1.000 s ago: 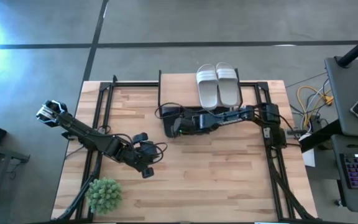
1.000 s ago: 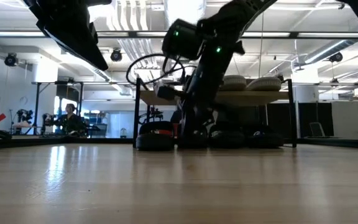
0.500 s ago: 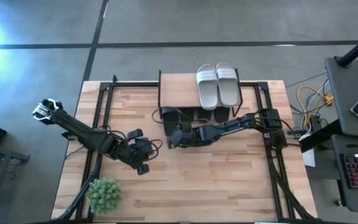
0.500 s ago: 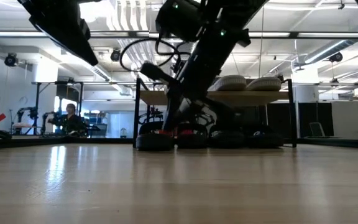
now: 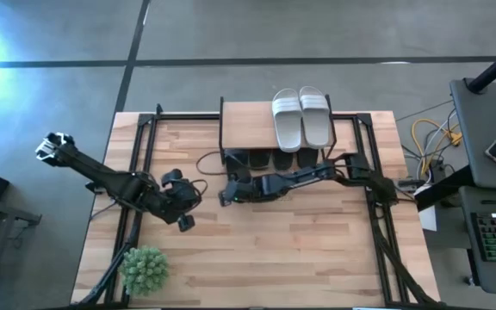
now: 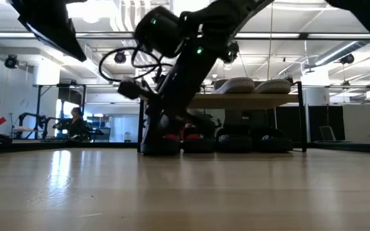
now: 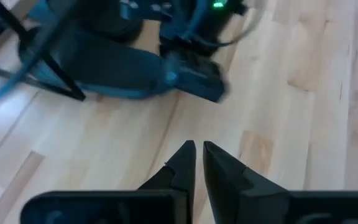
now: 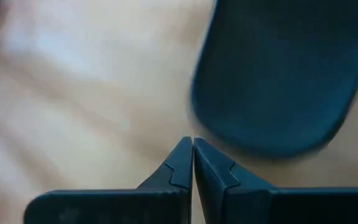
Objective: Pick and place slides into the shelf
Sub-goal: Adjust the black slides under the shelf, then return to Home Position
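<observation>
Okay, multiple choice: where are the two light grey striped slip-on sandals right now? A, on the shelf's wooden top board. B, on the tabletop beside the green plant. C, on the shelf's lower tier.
A: the two light grey striped sandals lie side by side on the shelf's light wooden top board, above the black slides.

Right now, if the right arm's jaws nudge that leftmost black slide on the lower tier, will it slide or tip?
The black slide looks flat and low, so tipping seems unlikely. On the smooth wooden table it would probably skid, maybe swivel.
</observation>
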